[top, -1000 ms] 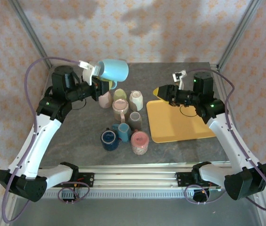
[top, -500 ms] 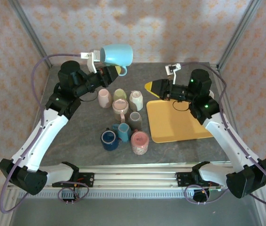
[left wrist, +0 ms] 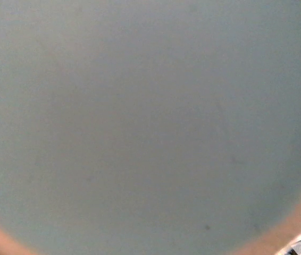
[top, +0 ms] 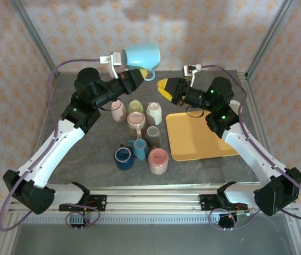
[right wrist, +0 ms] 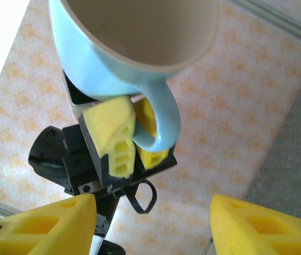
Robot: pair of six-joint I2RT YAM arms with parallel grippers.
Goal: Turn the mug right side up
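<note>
High above the back of the table (top: 97, 159), the blue mug (top: 142, 54) is lying on its side in the air. Its open mouth is pointing across at the right gripper (top: 167, 87), and its flat bottom is facing the left arm's camera (left wrist: 140, 122). The handle (right wrist: 164, 119) is hanging down under the mug, and the left gripper (top: 135, 78) is pinching it tight between its yellow fingers (right wrist: 110, 125). The right gripper is moving in toward the mug with its two fingers spread apart and nothing between them. From its own camera, the right gripper (right wrist: 150, 228) is looking right up into the mug (right wrist: 113, 48). It looks like the mug is being passed from one arm to the other so that it can be turned mouth up. To do this well, the right gripper should be going in slowly, with one finger on each side of the handle. It should be squeezing firmly before the left one is letting go of the handle. If both are letting go at once, the mug is going to fall on the other cups (top: 159, 161) standing on the table below. After that, the mug should be tipped gently until its mouth is facing the ceiling. It should then be set down on a bare spot, maybe on the yellow tray (top: 198, 138), well apart from the other cups.
</note>
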